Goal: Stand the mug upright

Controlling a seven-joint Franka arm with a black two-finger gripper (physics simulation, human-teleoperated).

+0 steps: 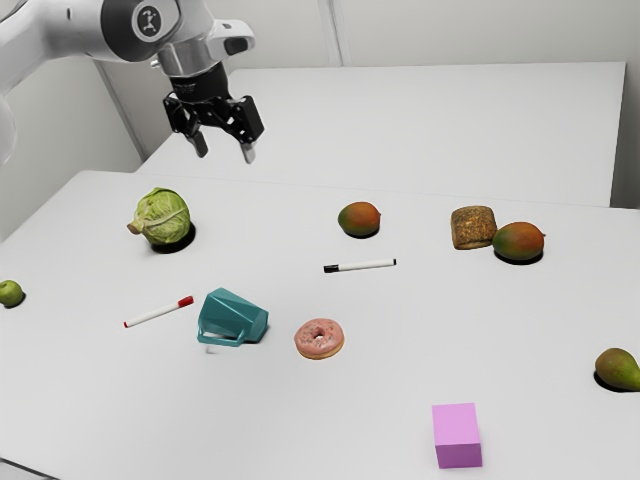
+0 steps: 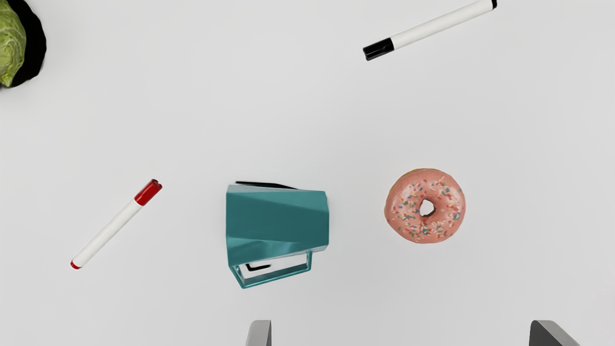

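My gripper (image 1: 223, 153) hangs high above the table in the exterior view, beyond the mug and well clear of it. Its two fingers stand wide apart with nothing between them; in the wrist view the gripper (image 2: 400, 332) is likewise open. The teal faceted mug (image 1: 232, 316) lies on its side on the table, between the red-capped marker and the donut. In the wrist view the mug (image 2: 277, 221) has its handle on the side toward the fingertips.
A donut (image 1: 319, 339), a red-capped marker (image 1: 159, 312) and a black-capped marker (image 1: 360, 265) lie around the mug. A cabbage (image 1: 161, 217) sits below the gripper. Farther off are mangoes (image 1: 359, 219), a brown block (image 1: 473, 228), a pear (image 1: 617, 370), a pink cube (image 1: 457, 436) and a green fruit (image 1: 10, 293).
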